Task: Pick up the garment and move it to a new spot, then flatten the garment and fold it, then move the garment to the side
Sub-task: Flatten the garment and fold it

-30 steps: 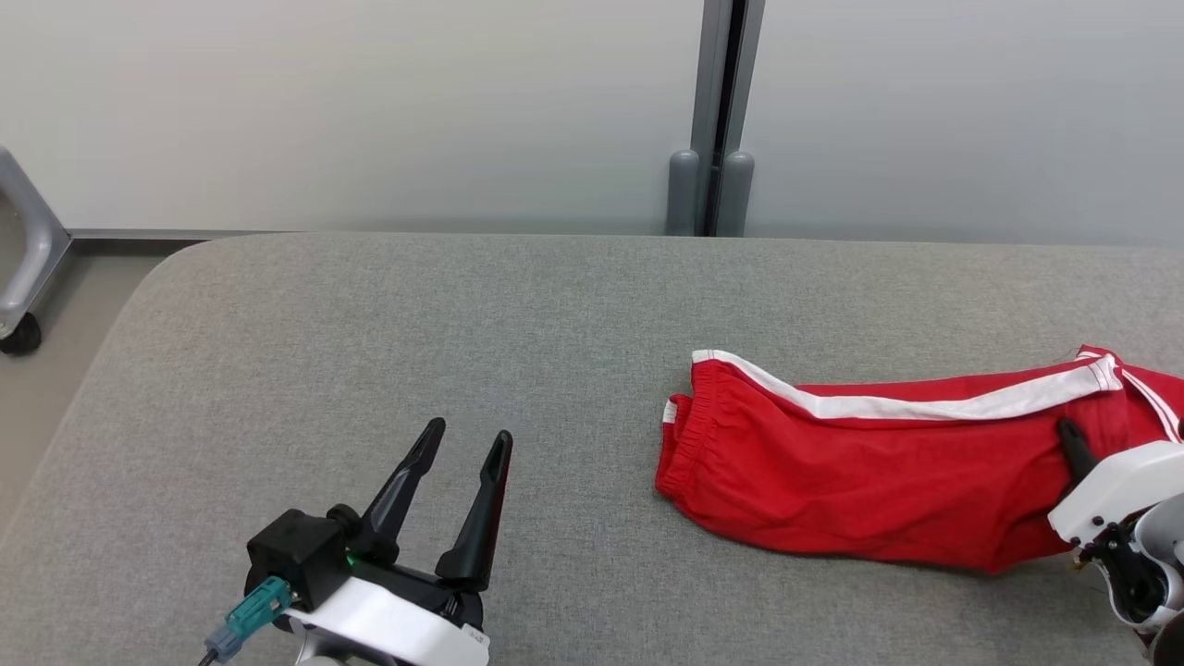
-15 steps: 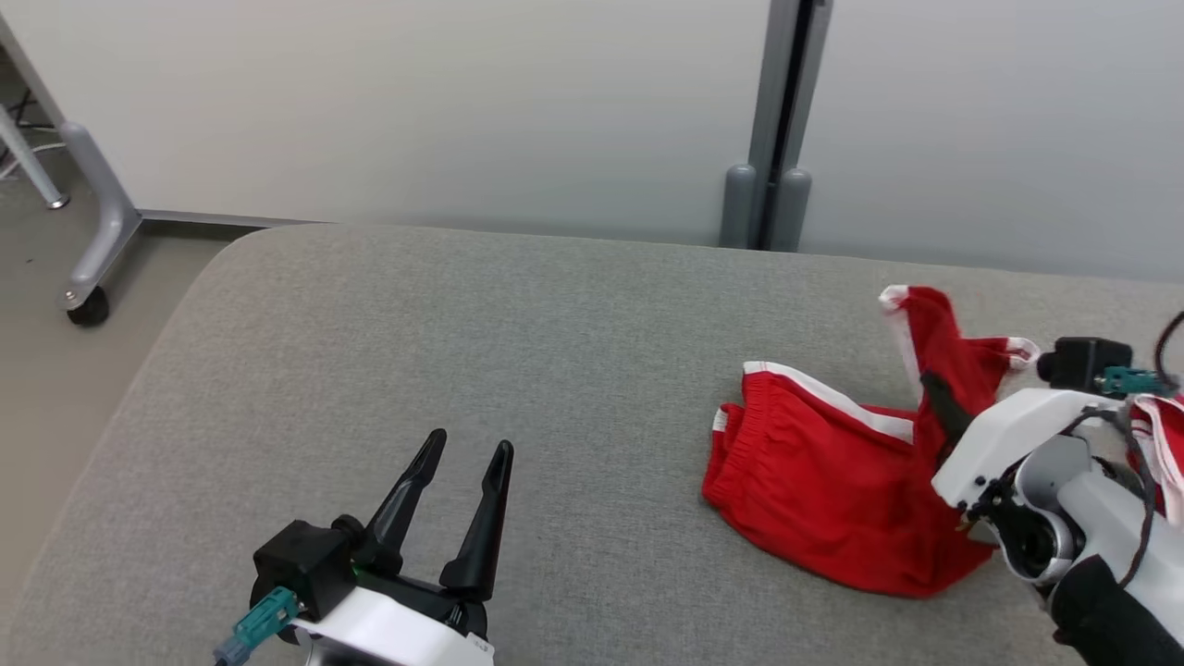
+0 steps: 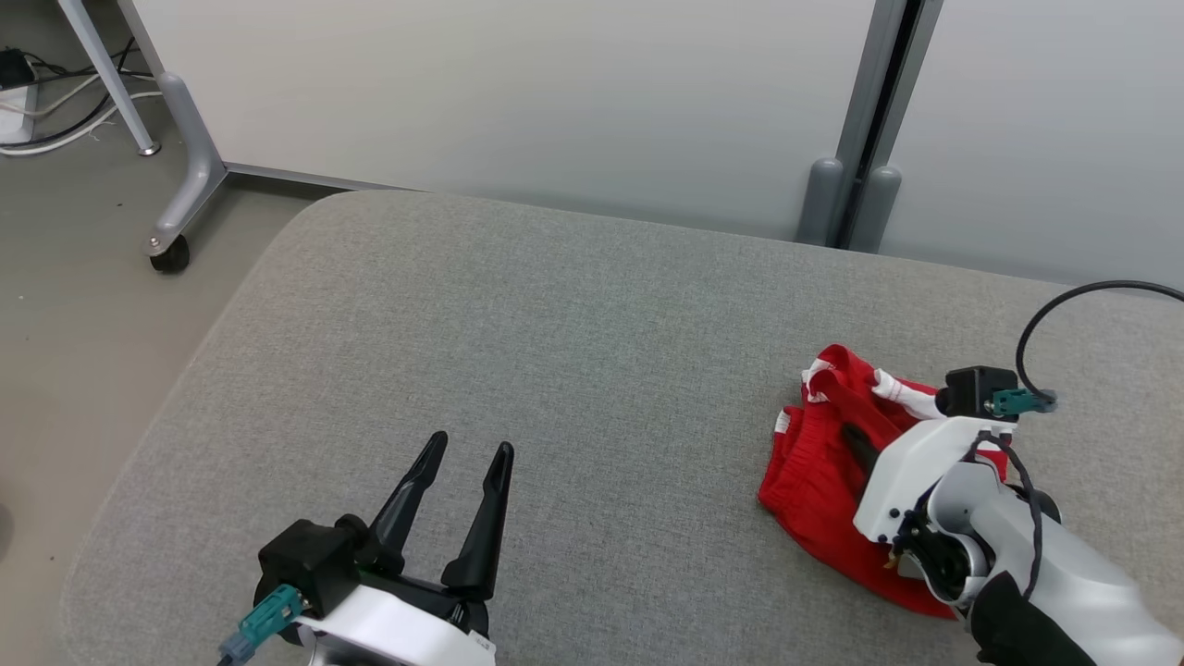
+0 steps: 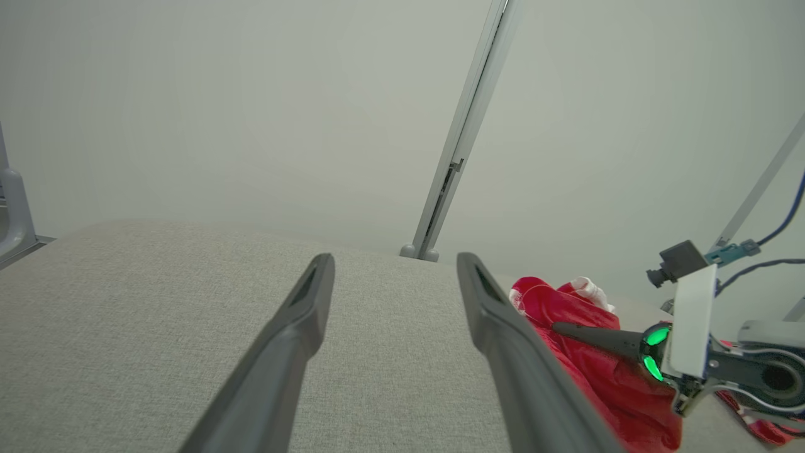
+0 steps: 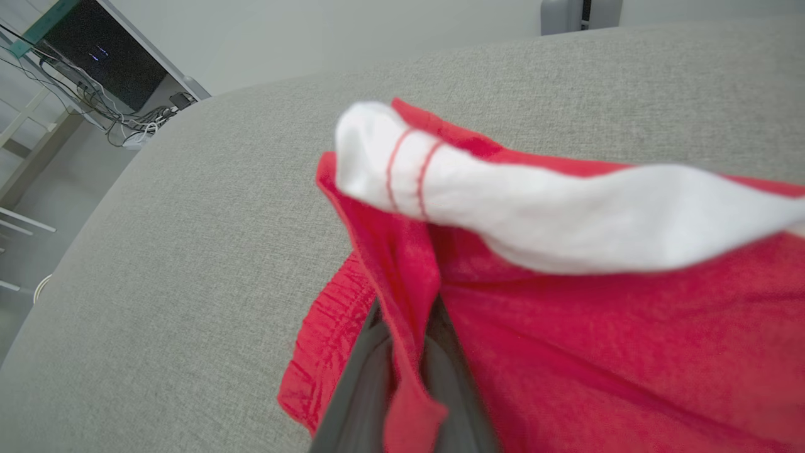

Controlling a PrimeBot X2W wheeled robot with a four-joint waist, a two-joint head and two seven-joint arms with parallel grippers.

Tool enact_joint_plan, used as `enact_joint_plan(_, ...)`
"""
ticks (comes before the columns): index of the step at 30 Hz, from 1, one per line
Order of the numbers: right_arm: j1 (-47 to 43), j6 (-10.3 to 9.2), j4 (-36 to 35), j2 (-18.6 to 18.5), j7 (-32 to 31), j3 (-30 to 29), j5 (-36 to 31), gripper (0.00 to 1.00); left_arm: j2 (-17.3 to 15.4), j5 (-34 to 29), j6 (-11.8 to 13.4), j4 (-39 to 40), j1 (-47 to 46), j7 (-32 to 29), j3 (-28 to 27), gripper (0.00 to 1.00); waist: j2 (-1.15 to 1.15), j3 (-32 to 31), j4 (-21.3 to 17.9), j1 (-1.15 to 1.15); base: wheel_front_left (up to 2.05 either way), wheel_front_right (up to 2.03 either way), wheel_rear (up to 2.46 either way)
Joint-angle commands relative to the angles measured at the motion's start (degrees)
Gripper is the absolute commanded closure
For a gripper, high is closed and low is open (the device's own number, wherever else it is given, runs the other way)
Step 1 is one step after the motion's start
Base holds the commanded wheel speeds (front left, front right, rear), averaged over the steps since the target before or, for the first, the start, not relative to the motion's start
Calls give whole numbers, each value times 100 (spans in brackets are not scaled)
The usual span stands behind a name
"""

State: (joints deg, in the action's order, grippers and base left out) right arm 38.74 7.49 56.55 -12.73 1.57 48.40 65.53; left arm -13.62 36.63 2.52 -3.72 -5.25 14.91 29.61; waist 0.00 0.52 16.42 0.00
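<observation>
Fingers (image 3: 400, 499) of the left gripper (image 3: 469, 446) stand spread wide apart with nothing between them, nearest the camera at the lower left of the head view. In the left wrist view this gripper (image 4: 395, 259) points across bare grey cloth toward the wall.

The right gripper (image 3: 856, 437) is at the lower right, slightly farther out. Its two dark fingers are pressed together on a fold of the garment (image 3: 814, 481). The right wrist view confirms the grip (image 5: 407, 308): a ridge of red fabric runs down between the two fingers.

The garment (image 5: 566, 327) is a pair of red shorts with a white side stripe (image 5: 534, 207). It is bunched in a heap on the right part of the padded surface (image 3: 555, 324). The elastic waistband (image 3: 786, 462) faces the robot's left and rests on the surface. The pinched portion stands higher than the rest.

A black cable (image 3: 1045, 314) loops above the right wrist.

Beyond the far edge of the surface stand pale wall panels joined by a grey post (image 3: 874, 120). At the upper left a wheeled frame leg (image 3: 185, 166) stands on the floor, with loose cords (image 3: 55, 83) behind it.
</observation>
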Motion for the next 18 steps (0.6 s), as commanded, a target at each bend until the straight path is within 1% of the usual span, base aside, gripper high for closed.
enact_joint_plan(1, 89, 2, 87, 60, 10, 20, -33, 82, -8, -33, -38, -24, -92, 26, -32, 0, 0, 10, 7, 0, 0, 0, 0)
enact_joint_plan(2, 105, 2, 120, 101, 28, 42, -53, 55, -6, -33, -43, -34, -98, 27, -44, 0, 0, 12, 2, 0, 0, 0, 0)
enact_joint_plan(3, 101, 2, 138, 133, 48, 76, -78, 2, -2, -34, -32, -43, -97, 27, -53, 0, 0, 10, -8, 0, 0, 0, 0)
enact_joint_plan(4, 90, 2, 151, 161, 52, 111, -72, 0, -2, -32, -21, -56, -85, 27, -66, 0, 0, 3, -29, 0, 0, 0, 0)
enact_joint_plan(7, 23, 2, 78, 199, 54, 228, -104, 0, -11, -30, -4, -81, -32, 24, -91, 0, 0, -50, -129, 0, 0, 0, 0)
enact_joint_plan(10, -31, 2, -126, 141, 163, 329, -112, 0, -41, -39, 11, -69, -5, 26, -140, 0, 0, -126, -285, 0, 0, 0, 0)
enact_joint_plan(12, -50, 2, -391, 82, 215, 398, -92, 0, -54, -57, 42, -23, 8, 27, -187, 0, 0, -160, -411, 0, 0, 0, 0)
enact_joint_plan(13, -70, 1, -699, -33, 248, 447, -42, 0, -64, -71, 73, 19, 37, 27, -232, 0, 0, -185, -540, 0, 0, 0, 0)
enact_joint_plan(18, -143, 2, -1570, -468, 620, 435, -40, 0, -98, -135, 119, 142, 125, 29, -367, 0, 0, -252, -859, 0, 0, 0, 0)
